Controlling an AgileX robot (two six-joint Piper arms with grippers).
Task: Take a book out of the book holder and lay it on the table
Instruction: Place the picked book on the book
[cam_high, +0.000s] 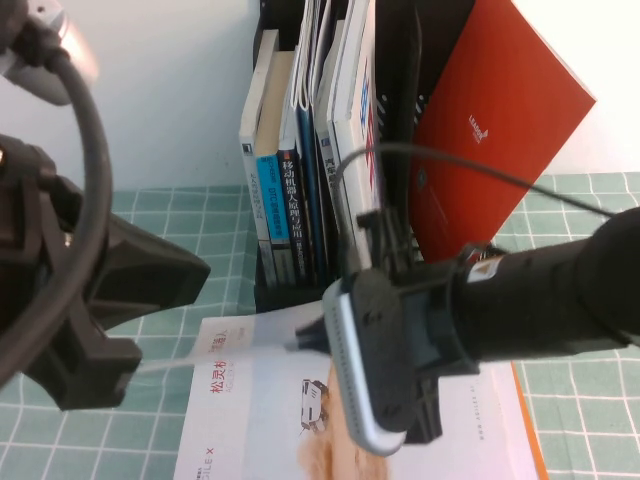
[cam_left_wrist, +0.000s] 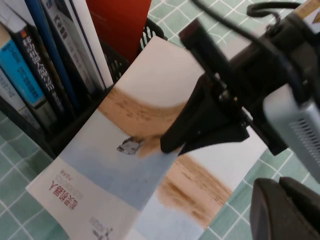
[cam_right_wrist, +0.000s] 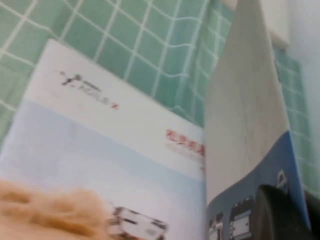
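Note:
The book (cam_high: 250, 400) lies closed on the table (cam_high: 585, 400) in front of the book holder (cam_high: 400, 100). Its cover lies flat, showing a sandy picture (cam_right_wrist: 100, 150). A separate thin booklet, white-grey with a slate-blue band, is held up. My right gripper (cam_high: 308, 338) is shut on this raised booklet, one finger (cam_right_wrist: 282, 215) pressed against the blue band. In the left wrist view the right gripper (cam_left_wrist: 175, 142) is over the middle of the book (cam_left_wrist: 160, 70). My left gripper (cam_left_wrist: 285, 210) is shut and holds nothing. It hovers over the green cloth beside the book, at the left (cam_high: 190, 270).
Several upright books (cam_high: 290, 150) fill the holder's left slots, and a red-orange booklet (cam_high: 500, 120) leans in its right side. An orange edge (cam_high: 527, 425) shows under the closed book's right side. The right arm's cable (cam_high: 500, 180) loops in front of the holder.

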